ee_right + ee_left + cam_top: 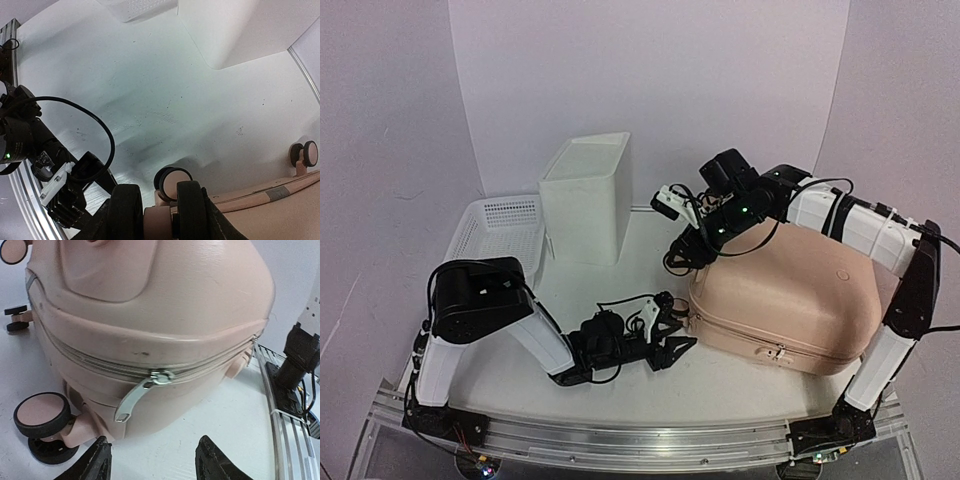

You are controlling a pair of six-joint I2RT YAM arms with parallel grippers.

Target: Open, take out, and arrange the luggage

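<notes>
Found the large peach-pink hard-shell suitcase lying flat and closed on the right half of the white tabletop. Noted the tall white plastic box standing behind and to the left of it, apart from the shell, with the white mesh basket further left, just beside the box.

Saw the left gripper held low over the tabletop at the near left corner of the case, black fingers spread apart with only bare table between them. Grasped nothing there. From the left wrist view, placed the shell just ahead of the fingertips. Spotted the silver zipper pull hanging down and leftward from the shut zipper seam, straight ahead of the gap between the fingers. Noticed a black-and-pink caster wheel to the left of that gap, just ahead of the left-hand finger.

Traced the right arm reaching across the top of the case to its near left corner, with the right gripper pointed downward there. In the right wrist view, made out its two black fingers clenched on a peach-pink wheel mount of the case, wedged snugly between them. Picked out a second caster wheel just beyond the fingertips, and bare white tabletop past that.
</notes>
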